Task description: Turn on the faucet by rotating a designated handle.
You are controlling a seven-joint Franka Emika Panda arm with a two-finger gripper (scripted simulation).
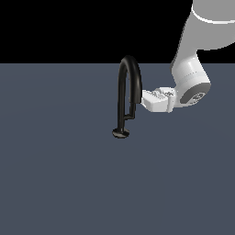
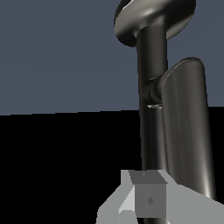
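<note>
White-grey pincer sits frame centre-right, horizontal, tip against the glossy black arched faucet pipe; I can't tell whether its jaws are spread or pinching. I judge I've brought it in sideways to push the short black bent handle rod, low on the stem above the disc base.

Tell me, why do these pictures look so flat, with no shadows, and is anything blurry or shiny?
Exterior view: even light, and no shadow under the faucet or the gripper on the grey floor; edges look slightly jagged, not blurred. Wrist view: soft bright streaks of sheen run along the faucet's stem and the handle; everything is equally sharp, near or far.
</note>
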